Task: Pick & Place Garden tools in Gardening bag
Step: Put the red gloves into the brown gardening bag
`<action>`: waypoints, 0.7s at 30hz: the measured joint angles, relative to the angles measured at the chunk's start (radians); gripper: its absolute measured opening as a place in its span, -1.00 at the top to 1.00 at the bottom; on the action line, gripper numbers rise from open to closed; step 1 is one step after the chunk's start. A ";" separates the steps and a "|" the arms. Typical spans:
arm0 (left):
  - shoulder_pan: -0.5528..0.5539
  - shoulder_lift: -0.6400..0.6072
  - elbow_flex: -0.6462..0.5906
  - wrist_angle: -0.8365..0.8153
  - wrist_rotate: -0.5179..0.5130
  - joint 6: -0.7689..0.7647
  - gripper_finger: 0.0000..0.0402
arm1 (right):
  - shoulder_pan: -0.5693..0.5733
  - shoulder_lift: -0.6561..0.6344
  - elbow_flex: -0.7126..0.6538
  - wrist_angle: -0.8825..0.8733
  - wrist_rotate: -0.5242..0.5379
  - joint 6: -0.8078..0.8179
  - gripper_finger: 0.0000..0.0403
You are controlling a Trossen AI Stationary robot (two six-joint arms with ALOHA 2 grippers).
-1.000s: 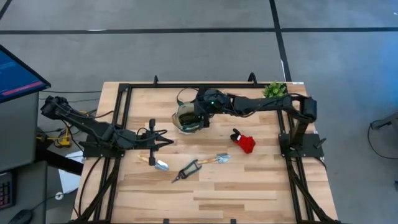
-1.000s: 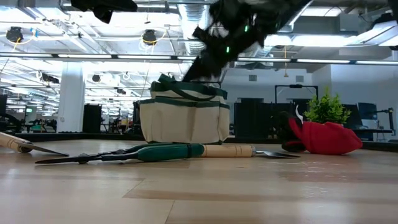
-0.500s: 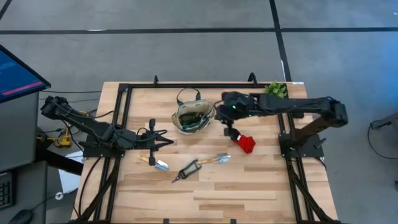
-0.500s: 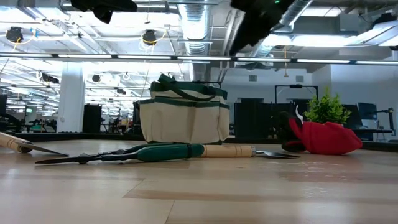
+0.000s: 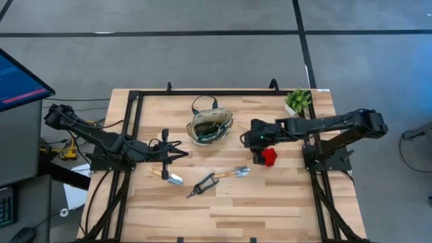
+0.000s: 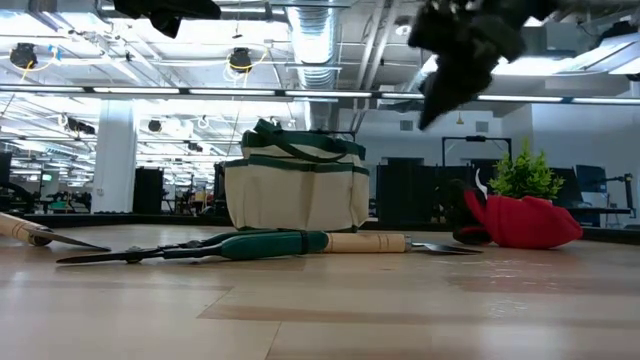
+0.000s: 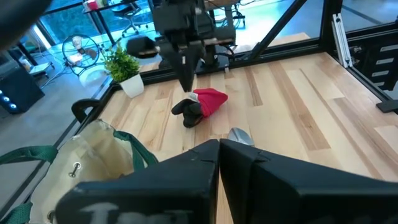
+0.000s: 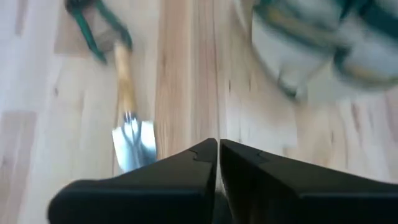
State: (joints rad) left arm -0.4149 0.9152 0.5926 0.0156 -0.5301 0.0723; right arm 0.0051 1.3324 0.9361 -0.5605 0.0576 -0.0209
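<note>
The cream and green gardening bag (image 5: 209, 127) stands upright at the table's far middle. A red-and-black piece (image 5: 269, 157) lies to its right. My right gripper (image 5: 254, 140) hangs shut and empty high above the table (image 6: 455, 60), between the bag and the red piece (image 7: 206, 102). A wooden-handled trowel (image 5: 237, 172), green-handled pruners (image 5: 202, 183) and a wood-handled tool (image 5: 167, 177) lie flat nearer the front. Left of the bag, my left gripper (image 5: 179, 150) waits shut, holding nothing.
A small potted plant (image 5: 297, 101) stands at the far right corner. A black frame (image 5: 135, 101) runs around the table's edges. Bare wood lies along the near side (image 5: 229, 216).
My right gripper has swung from above the bag toward the table's right and a little nearer, and now hangs beside the red-and-black piece. The tools and the bag have not moved.
</note>
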 joint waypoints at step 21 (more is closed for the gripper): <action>0.000 0.000 0.000 0.000 0.000 -0.002 0.99 | 0.033 0.015 -0.010 -0.138 -0.032 0.039 -0.11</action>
State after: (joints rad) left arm -0.4149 0.9154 0.5922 0.0153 -0.5297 0.0704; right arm 0.0383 1.3472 0.9260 -0.6987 0.0261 0.0181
